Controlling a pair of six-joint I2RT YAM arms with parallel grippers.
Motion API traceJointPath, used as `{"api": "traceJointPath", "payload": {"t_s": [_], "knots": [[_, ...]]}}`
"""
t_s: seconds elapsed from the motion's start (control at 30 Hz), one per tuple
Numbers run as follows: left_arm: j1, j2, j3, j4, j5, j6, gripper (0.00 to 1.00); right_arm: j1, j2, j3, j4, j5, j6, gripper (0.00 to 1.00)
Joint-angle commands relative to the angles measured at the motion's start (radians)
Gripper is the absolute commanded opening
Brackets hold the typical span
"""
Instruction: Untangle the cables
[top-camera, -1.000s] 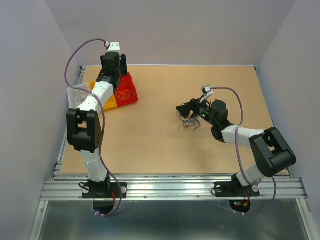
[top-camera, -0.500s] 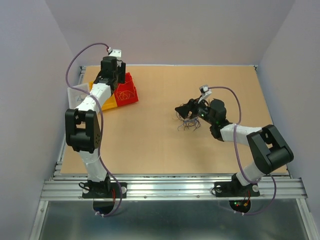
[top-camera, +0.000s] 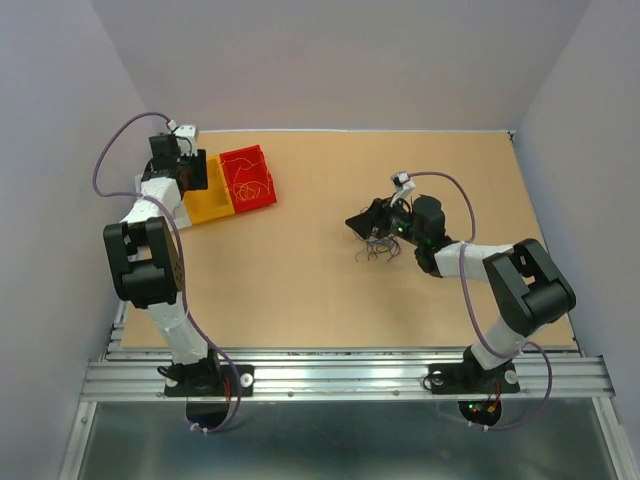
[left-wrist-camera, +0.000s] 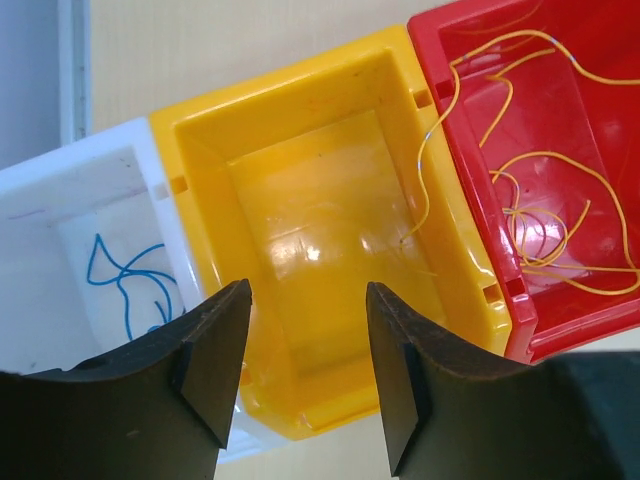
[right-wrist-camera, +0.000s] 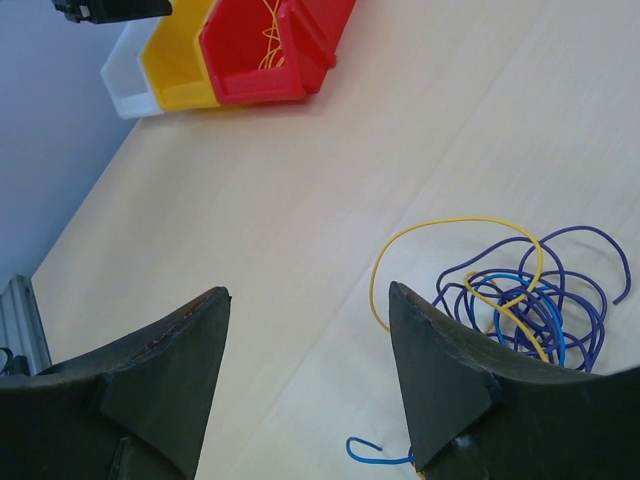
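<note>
- Left wrist view: released left gripper above yellow plastic bin, between white bin and red bin.
- Right gripper spread empty beside tangled thin cables.

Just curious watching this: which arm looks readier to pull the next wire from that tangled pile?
Probably right. The right end effector, open, hovers close beside the tangled cables; the left end effector is away over the yellow bin.

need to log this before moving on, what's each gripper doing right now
Left gripper: open, empty, pointed at the yellow bin.
Right gripper: open, empty, beside the tangled cables.
</note>
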Motion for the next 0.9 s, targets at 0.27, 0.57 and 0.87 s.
{"api": "traceJointPath", "payload": {"t_s": [0.27, 0.57, 0.87], "knots": [[0.01, 0.102, 0.067, -0.047, 0.263, 0.076, 0.61, 0.094, 0.285, 0.48, 0.03, -0.06, 0.125, 0.66], [0.011, 0.139, 0.084, -0.018, 0.265, 0.078, 0.59, 0.161, 0.62, 0.924, 0.011, 0.006, 0.223, 0.64], [0.01, 0.161, 0.095, 0.009, 0.259, 0.08, 0.56, 0.193, 0.832, 1.171, -0.024, 0.092, 0.254, 0.64]]}}
